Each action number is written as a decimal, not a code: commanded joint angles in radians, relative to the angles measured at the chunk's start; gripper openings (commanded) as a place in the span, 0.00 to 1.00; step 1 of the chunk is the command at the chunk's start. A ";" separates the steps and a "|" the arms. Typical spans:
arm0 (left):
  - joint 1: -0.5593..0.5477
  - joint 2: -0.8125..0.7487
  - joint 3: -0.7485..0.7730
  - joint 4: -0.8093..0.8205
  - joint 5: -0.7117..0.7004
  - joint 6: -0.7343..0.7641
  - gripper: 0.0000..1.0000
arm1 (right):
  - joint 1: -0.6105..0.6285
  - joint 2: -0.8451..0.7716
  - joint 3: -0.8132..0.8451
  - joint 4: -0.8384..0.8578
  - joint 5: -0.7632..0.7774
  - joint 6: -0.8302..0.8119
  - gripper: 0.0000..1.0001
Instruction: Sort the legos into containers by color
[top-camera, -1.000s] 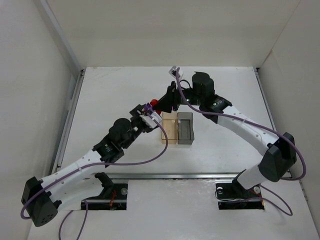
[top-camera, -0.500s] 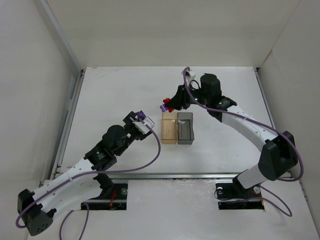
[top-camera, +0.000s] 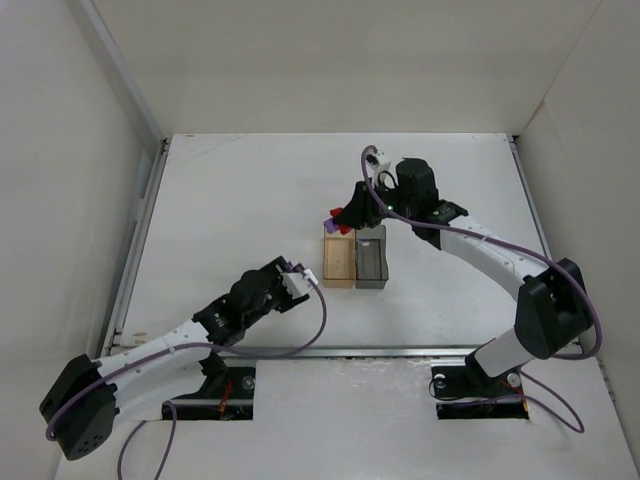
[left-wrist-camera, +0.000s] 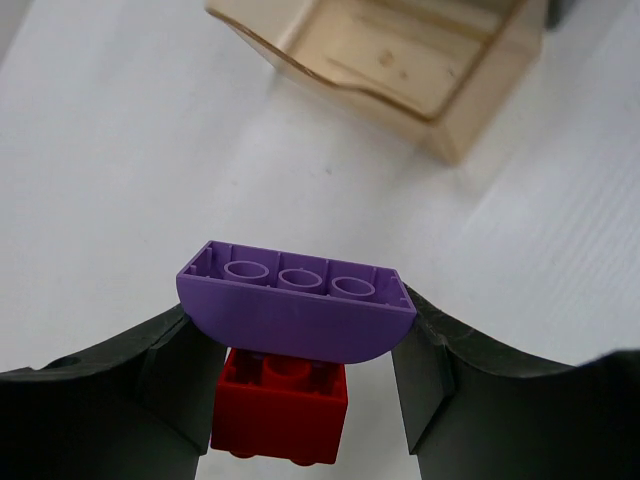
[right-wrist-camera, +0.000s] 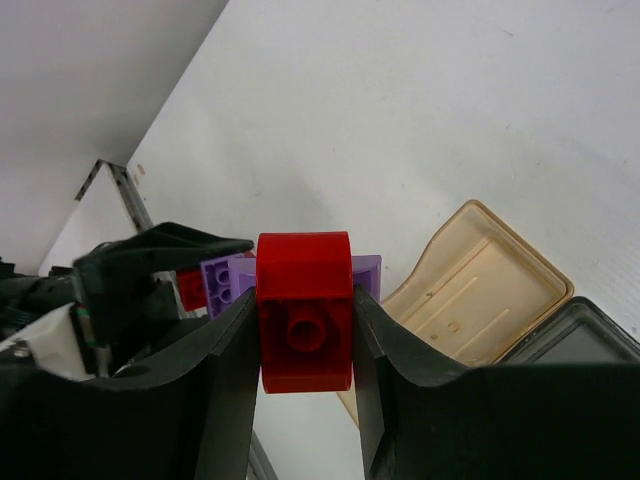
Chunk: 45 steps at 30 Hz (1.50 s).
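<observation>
Purple on top, red underneath, that's the left side rn. The left gripper (top-camera: 296, 278) sits just left of the tan tray, jaws about halfway in, clamped on the ends of a purple brick (left-wrist-camera: 295, 320). A lower red brick (left-wrist-camera: 282, 410) is stuck to it, hanging free, not touched by the fingers afaict.

Next over is the tan tray (top-camera: 338, 268). The grey tray (top-camera: 371, 265) is touching its right side. No legos visible in either, tho I only see parts of the insides.

The right gripper (top-camera: 348, 216) hovers by the far end of the tan tray, squeezed tight on a red block (right-wrist-camera: 305, 300). A purple piece (right-wrist-camera: 366, 270) pokes out behind that block on both sides. Looks attached, can't say 100%.

What could go wrong imo: both arms seem to have mixed-colour stacks, so any release over a tray dumps a wrong colour in with the right one. Also that lower red brick is held by stud friction only, so a quick swing could shake it off onto the table (top-camera: 230, 200). Chunky parts, but a regrip would be fiddly.
</observation>
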 joint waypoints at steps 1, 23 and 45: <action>0.006 -0.057 -0.084 0.203 0.080 0.011 0.18 | 0.020 -0.002 -0.004 0.032 0.021 -0.003 0.00; 0.006 0.110 0.211 0.229 0.217 0.046 0.89 | 0.140 0.029 0.097 -0.072 0.060 -0.078 0.00; 0.006 0.178 0.273 0.164 0.145 0.012 0.00 | 0.148 0.018 0.088 -0.072 0.050 -0.048 0.00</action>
